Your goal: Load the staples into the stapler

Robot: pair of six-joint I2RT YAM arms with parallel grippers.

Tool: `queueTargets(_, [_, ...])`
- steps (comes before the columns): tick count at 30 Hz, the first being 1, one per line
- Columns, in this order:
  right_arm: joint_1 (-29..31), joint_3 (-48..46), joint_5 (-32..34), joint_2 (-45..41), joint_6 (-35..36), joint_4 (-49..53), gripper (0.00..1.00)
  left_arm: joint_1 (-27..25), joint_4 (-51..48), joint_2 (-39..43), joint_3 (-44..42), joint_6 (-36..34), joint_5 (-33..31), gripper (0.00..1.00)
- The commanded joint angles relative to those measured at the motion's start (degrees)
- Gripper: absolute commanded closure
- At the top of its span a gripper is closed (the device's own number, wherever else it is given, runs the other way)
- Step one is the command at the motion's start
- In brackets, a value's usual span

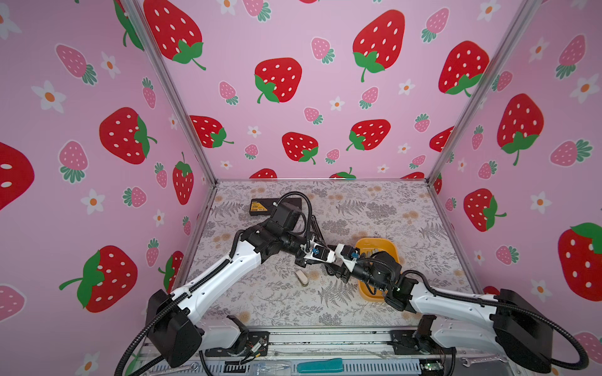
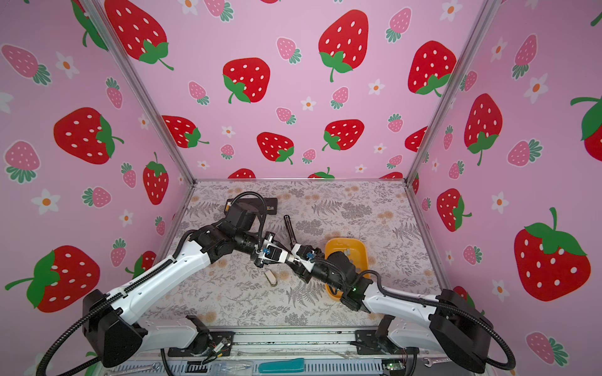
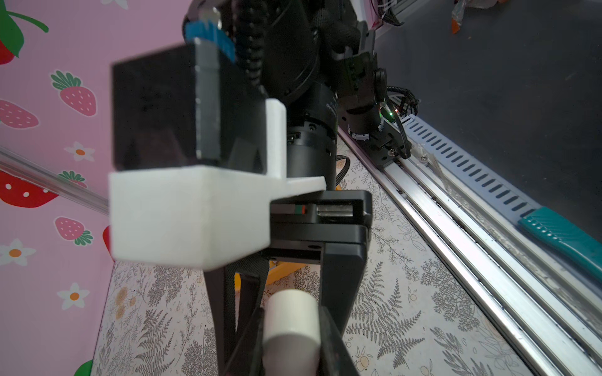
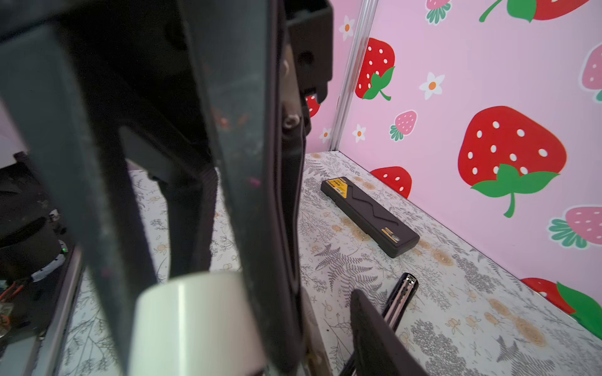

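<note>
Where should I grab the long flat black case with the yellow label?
Probably across its narrow width at mid-length, from straight above: the long flat black case lies flat on the floral table with both long edges clear.

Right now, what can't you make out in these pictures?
- Staples: none visible; right arm covers much of the yellow bin in both top views.
- White piece in left claw: cut off at left wrist view's edge.
- Right claw: fingertips hidden behind left claw, left wrist view.
</note>
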State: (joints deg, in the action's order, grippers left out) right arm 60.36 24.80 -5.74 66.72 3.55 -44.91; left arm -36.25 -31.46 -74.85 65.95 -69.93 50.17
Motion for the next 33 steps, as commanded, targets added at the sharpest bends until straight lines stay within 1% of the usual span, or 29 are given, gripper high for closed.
queueTargets(1, [0.5,1.1,-0.4,-0.4,0.9,-0.8,0.57,-0.3,-2.0,0.0,2.3,-2.1,2.0,1.00])
queueTargets(4, [0.6,1.7,-1.2,0.0,0.6,-0.2,0.71,-0.3,-1.2,0.1,1.8,-1.8,1.4,1.00])
queueTargets(5, [0.6,1.9,-1.2,0.2,0.6,0.2,0.74,-0.3,-1.0,0.1,1.7,-1.6,1.1,1.00])
queueTargets(6, [0.6,2.1,-1.0,0.3,0.5,0.6,0.78,-0.3,-0.9,0.2,1.7,-1.4,1.0,0.97])
queueTargets(7, [0.6,2.3,-0.6,0.0,0.3,0.9,0.79,-0.3,-0.8,0.3,1.7,-1.3,0.9,0.90])
queueTargets(9, [0.6,2.3,0.1,-0.1,-0.2,0.9,0.82,-0.3,-0.1,0.9,1.4,-1.1,0.6,0.81])
queueTargets(10, [0.6,2.2,0.5,-0.2,-0.6,0.6,0.84,-0.2,1.1,1.4,0.8,-0.5,0.3,0.71])
queueTargets(13, [0.6,2.7,1.3,0.0,-2.3,0.5,0.92,0.6,8.3,3.4,-2.4,3.4,-0.9,0.48])
queueTargets(15, [0.6,3.1,2.8,0.2,-3.6,1.1,1.00,1.7,13.8,4.9,-4.9,6.6,-1.9,0.36])
queueTargets(17, [0.6,3.4,5.5,0.3,-5.5,1.5,1.00,3.2,17.3,6.2,-6.5,8.4,-2.7,0.29])
queueTargets(18, [0.6,3.5,7.4,0.2,-6.7,1.7,1.00,4.2,18.5,6.8,-7.0,9.1,-3.1,0.27])
queueTargets(21, [0.6,3.5,14.7,-0.1,-12.0,1.7,1.00,6.8,22.1,8.3,-8.4,10.5,-5.3,0.27])
queueTargets(23, [0.6,5.1,17.7,0.3,-14.9,4.6,1.00,8.6,26.5,9.4,-10.4,12.0,-7.2,0.26])
queueTargets(24, [0.6,6.9,18.6,0.8,-16.5,7.8,1.00,9.5,28.9,9.8,-11.5,12.7,-8.3,0.26])
queueTargets(26, [0.6,11.1,18.4,2.7,-19.0,14.6,1.00,11.0,32.8,10.3,-13.4,13.2,-10.7,0.24])
queueTargets(28, [0.6,16.0,15.8,5.9,-20.1,21.5,1.00,12.1,34.2,10.7,-14.3,12.5,-14.4,0.24])
queueTargets(30, [0.6,18.6,14.4,9.1,-21.3,24.2,1.00,13.0,36.6,11.1,-15.0,13.2,-17.9,0.24])
queueTargets(33, [0.6,21.5,13.4,13.9,-23.7,27.3,1.00,15.1,43.4,12.0,-17.5,16.6,-21.5,0.24])
